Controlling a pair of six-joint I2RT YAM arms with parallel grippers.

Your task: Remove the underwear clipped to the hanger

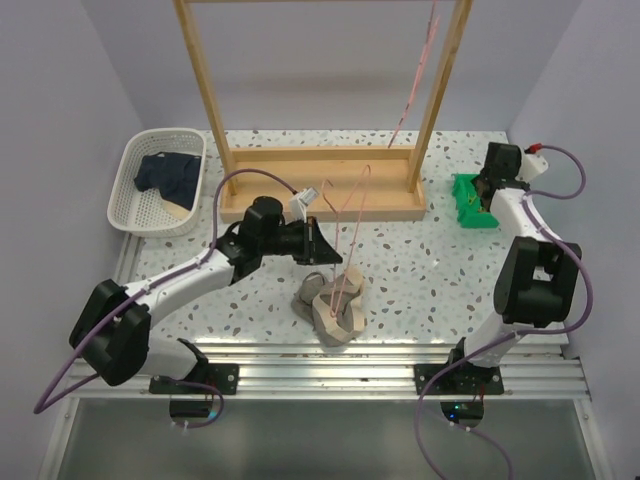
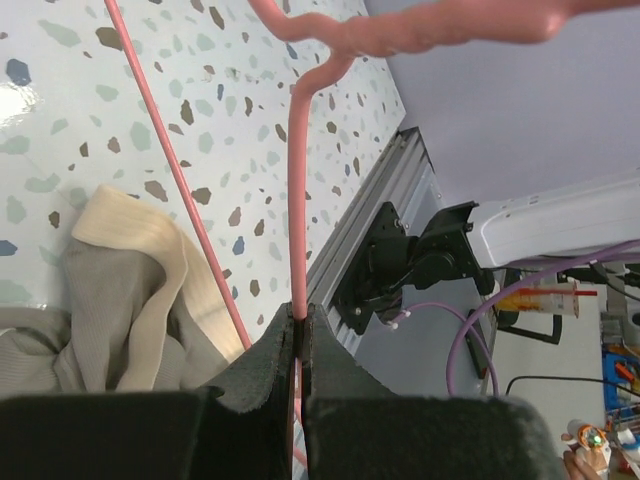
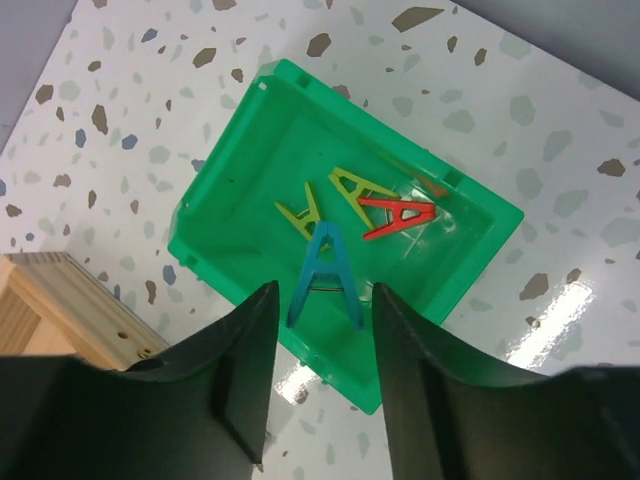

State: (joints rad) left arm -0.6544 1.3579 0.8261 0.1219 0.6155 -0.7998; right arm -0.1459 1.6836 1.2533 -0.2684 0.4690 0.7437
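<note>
Left wrist view: the left gripper (image 2: 302, 318) has its fingers (image 2: 262, 375) pressed together on the wire of a pink hanger (image 2: 298, 200), with no gap showing beyond the wire itself. Just beside them the grey underwear (image 2: 90, 320) lies crumpled on the speckled table (image 2: 200, 60), its beige waistband (image 2: 175, 290) turned up and a thin hanger bar crossing it

Right wrist view: the right gripper (image 3: 322, 292) hangs over a green tray (image 3: 225, 215) with its fingers (image 3: 240, 350) apart. A blue clip (image 3: 325, 265) shows in the gap and touches neither finger; whether it rests on the tray floor cannot be told. A red clip (image 3: 398, 213) and two yellow-green clips (image 3: 305, 212) lie in the tray

Top view: the grey pair sits in a heap under the left arm's hanger, near the table's front edge. The navy underwear (image 1: 168, 173) lies in a white basket (image 1: 135, 215) at the far left, beside the wooden rack (image 1: 320, 155). The right arm reaches to the tray at the far right
</note>
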